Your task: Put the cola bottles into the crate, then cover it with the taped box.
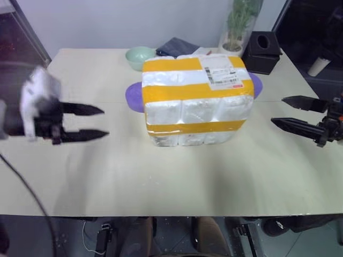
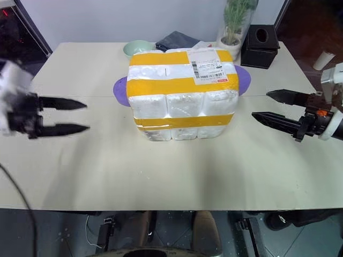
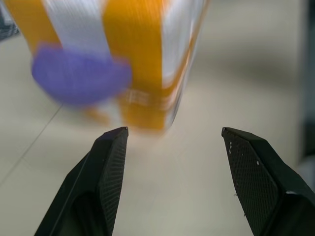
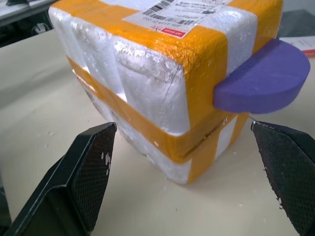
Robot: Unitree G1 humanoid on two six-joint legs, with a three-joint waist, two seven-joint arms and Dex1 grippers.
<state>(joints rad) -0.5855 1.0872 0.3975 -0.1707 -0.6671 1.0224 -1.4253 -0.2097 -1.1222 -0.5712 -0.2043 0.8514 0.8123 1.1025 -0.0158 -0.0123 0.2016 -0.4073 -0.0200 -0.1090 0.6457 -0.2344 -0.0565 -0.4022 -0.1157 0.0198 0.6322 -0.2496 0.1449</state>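
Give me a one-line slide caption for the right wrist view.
Open right gripper facing the taped box, with its purple handle sticking out.

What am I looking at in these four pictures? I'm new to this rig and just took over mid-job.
This is a two-armed humanoid robot at a pale table. The two wide pictures come from cameras in its head, looking down over its arms. The two close ones come from cameras on its wrists, looking out between that arm's own black fingers.

In the middle stands the taped box, white foam with yellow tape bands and a shipping label, with purple handles on its sides. Behind it are a pale green bowl, a dark folded item, a potted plant and a black tissue box.

The left gripper and right gripper sit either side of the box, both open, apart from it and holding nothing.
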